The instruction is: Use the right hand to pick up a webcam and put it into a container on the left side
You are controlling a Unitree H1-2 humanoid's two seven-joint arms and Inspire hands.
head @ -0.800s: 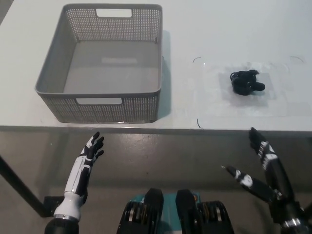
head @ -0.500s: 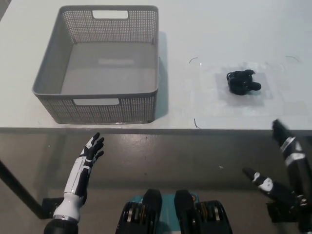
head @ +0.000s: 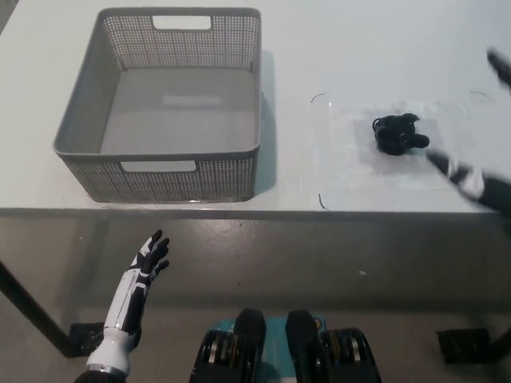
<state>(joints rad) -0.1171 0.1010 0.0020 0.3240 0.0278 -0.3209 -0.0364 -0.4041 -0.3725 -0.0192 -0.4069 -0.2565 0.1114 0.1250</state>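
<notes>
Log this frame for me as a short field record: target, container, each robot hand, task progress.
target: black webcam, lying on the white table, right of the basket, untouched
container: grey perforated basket, on the table's left part, nothing visible inside
right robot hand: black, motion-blurred at the right edge, open, raised well above the table, holding nothing
left robot hand: white, open, idle below the table's front edge
progress: webcam not yet grasped

We've got the basket [head: 160,112] sitting on the table [head: 359,40] over at 10 o'clock, and the webcam [head: 399,134] on the same table out at 2 o'clock, well apart from it. Left hand [head: 150,257] hangs below the table edge at 7 o'clock; right hand [head: 479,171] is raised high, at 2 o'clock of the webcam.
</notes>
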